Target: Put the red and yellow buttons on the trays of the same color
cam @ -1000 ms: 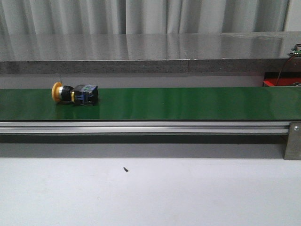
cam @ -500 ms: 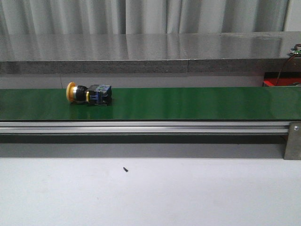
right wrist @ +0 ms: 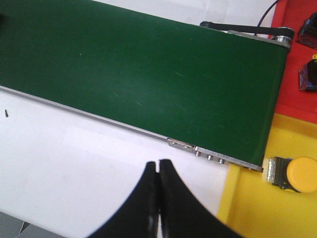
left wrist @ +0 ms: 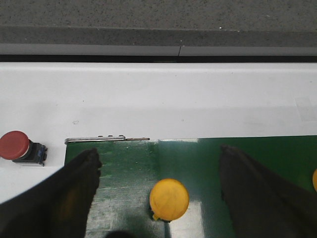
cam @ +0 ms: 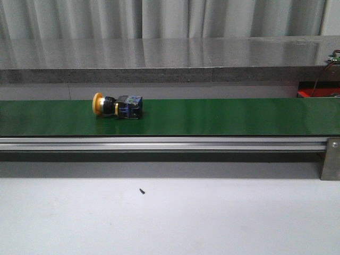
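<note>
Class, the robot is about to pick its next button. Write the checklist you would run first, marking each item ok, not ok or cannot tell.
1. Left gripper open: ok, fingers spread wide.
2. Button within the left gripper's reach: ok, a yellow cap sits on the green belt between its fingers.
3. Right gripper ready to grasp: not ok, fingers shut and holding nothing.
4. Room on the yellow tray: ok, bare space beside the stored yellow button.
5. Red button sorted: not ok, it lies on the white table.
6. Red tray free: cannot tell, mostly out of view.
</note>
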Controlling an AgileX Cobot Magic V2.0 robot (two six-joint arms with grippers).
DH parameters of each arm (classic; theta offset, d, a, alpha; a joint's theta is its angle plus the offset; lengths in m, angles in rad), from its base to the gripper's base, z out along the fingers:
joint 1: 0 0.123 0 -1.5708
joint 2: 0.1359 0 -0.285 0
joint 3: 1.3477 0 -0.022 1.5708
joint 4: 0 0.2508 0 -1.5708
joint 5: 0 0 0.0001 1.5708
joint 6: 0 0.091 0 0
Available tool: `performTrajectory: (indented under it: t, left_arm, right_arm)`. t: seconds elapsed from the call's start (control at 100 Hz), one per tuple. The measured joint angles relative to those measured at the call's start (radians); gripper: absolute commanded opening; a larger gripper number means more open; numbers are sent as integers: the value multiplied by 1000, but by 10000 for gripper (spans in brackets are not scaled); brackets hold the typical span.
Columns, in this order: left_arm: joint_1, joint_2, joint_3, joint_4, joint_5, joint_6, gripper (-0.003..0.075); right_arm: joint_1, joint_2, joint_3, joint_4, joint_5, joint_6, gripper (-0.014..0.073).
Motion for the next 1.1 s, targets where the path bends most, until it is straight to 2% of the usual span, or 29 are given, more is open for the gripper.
performTrajectory:
  t: [0.25, 0.39, 0.45, 0.53, 0.74, 0.89, 0.98, 1.03, 1.1]
  left_arm:
    - [-2, -234, 239, -43, -74, 101, 498]
    - [-2, -377, 400, -83, -119, 129, 443]
    - [-2, -439, 456, -96, -136, 132, 401]
    - [-2, -507, 525, -108, -154, 133, 306]
    - [-59, -619, 637, -117, -201, 135, -17]
    - [-110, -639, 669, -117, -226, 138, -20]
    - [-126, -640, 672, -117, -232, 140, -20]
    - [-133, -640, 673, -117, -237, 140, -19]
    - [-138, -640, 675, -117, -243, 140, -20]
  right_arm:
    - [0, 0, 0, 0, -3, 0, -71]
    - [0, 0, 0, 0, -11, 0, -71]
    - [0, 0, 0, 0, -15, 0, -71]
    - [0, 0, 0, 0, -33, 0, -71]
    - [0, 0, 0, 0, -46, 0, -69]
    - [0, 0, 0, 0, -46, 0, -57]
    - [0, 0, 0, 0, -46, 0, 31]
    - [0, 0, 0, 0, -46, -4, 118]
    - [0, 2, 0, 13, -44, -26, 292]
